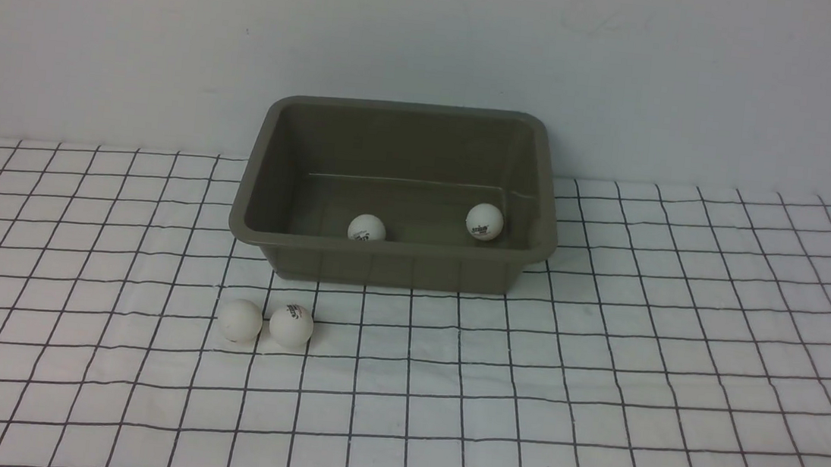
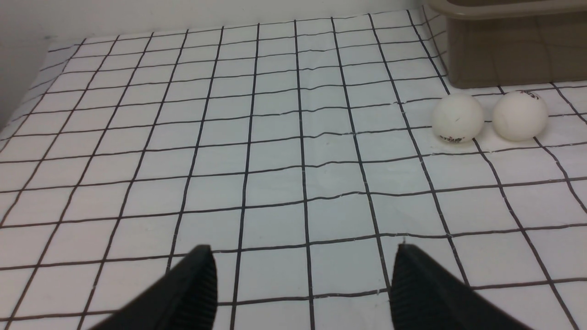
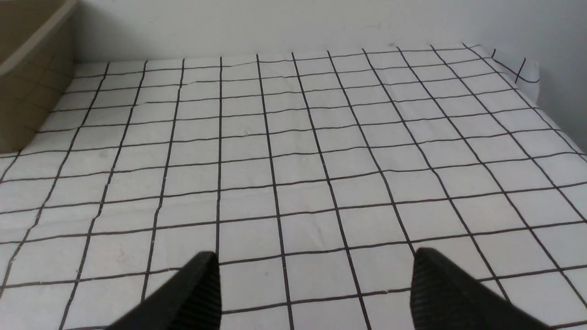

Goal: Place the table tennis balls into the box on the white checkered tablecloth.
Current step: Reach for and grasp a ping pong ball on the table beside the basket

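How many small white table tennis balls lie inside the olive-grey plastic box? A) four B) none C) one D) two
D: one white ball by the front wall and a second ball nearer the right wall lie inside the olive-grey plastic box; two more balls sit outside on the checkered tablecloth.

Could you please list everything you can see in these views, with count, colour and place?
balls in box: two, white, on its floor, one by the front wall, one toward the right wall
balls on cloth: two, white, side by side before the box's front left corner
box: one, olive-grey, mid-cloth, close to the wall
cloth: one, white with black grid, under everything
wall: one, off-white, behind the cloth
left gripper: one, black, open and empty, above bare cloth
right gripper: one, black, open and empty, above bare cloth
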Tool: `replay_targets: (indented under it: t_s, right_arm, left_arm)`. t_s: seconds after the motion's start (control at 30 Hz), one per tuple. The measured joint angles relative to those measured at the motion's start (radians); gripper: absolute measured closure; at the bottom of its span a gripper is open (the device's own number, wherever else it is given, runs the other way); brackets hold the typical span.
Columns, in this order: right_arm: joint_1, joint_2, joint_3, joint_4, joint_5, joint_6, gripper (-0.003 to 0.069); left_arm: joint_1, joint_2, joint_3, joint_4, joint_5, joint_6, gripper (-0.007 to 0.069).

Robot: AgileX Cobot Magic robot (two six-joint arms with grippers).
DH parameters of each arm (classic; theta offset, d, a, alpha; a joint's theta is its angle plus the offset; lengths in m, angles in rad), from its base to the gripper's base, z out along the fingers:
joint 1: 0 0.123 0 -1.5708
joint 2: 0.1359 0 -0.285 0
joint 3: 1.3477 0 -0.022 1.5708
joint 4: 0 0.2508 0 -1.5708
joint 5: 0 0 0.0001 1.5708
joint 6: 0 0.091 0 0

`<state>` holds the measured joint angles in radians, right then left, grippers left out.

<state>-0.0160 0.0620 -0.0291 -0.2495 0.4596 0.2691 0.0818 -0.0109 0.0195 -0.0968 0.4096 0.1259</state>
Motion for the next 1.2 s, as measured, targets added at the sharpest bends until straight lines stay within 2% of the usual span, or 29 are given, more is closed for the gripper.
replay_targets:
  t_s: [0.27,0.4,0.6,0.7,1.2]
  right_arm:
    - [0.000,-0.071,0.047,-0.004,-0.050,0.000,0.0156]
    - [0.000,-0.075,0.047,0.050,-0.053,-0.013,0.0156]
    - [0.000,-0.075,0.048,0.147,-0.058,-0.200,0.0156]
    - [0.000,-0.075,0.048,0.161,-0.059,-0.229,0.0156]
    - [0.020,-0.075,0.048,0.164,-0.059,-0.234,0.0156]
  left_arm:
    - [0.000,0.000,0.000,0.000,0.000,0.000,0.0166]
    - [0.000,0.000,0.000,0.000,0.000,0.000,0.0166]
    - [0.000,0.000,0.000,0.000,0.000,0.000,0.0166]
    - [0.000,0.000,0.000,0.000,0.000,0.000,0.0166]
    - [0.000,0.000,0.000,0.000,0.000,0.000,0.0166]
